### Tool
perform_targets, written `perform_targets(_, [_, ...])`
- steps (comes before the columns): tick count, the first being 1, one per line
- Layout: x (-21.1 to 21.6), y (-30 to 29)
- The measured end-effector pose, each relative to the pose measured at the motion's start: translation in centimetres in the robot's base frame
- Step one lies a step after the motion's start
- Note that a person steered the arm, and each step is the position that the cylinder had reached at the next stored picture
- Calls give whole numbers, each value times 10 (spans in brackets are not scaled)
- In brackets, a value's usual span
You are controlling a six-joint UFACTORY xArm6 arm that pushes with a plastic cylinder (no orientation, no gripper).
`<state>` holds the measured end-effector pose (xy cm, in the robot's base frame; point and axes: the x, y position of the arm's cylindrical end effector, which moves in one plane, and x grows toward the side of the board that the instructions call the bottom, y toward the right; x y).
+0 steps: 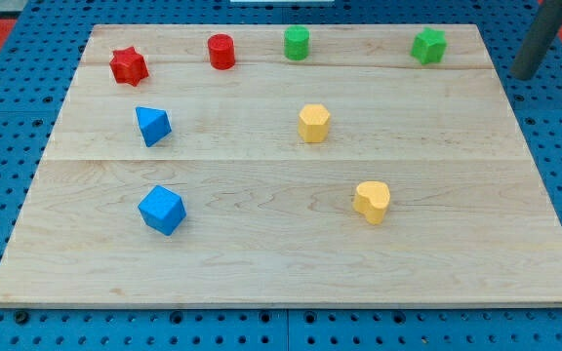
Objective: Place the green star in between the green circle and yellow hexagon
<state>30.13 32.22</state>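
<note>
The green star (428,46) lies near the top right corner of the wooden board (291,263). The green circle (297,43) stands at the top edge, left of the star. The yellow hexagon (313,123) sits below the green circle, near the board's middle. My tip (524,75) is at the view's right, just off the board's right edge, right of and slightly below the green star, not touching any block.
A red star (128,66) and a red cylinder (221,51) lie at the top left. A blue triangle (152,125) and a blue cube (161,210) lie on the left side. A yellow heart (372,201) lies at the lower right. Blue pegboard surrounds the board.
</note>
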Motion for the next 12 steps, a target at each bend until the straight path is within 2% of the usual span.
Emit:
perform_targets(2, [4, 0])
perform_targets(4, [56, -41])
perform_targets(5, [59, -41])
perform_targets(7, [-47, -19])
perform_targets(8, [-66, -72])
perform_targets(9, [-70, -130])
perform_targets(11, [-76, -127])
perform_targets(12, [-76, -179])
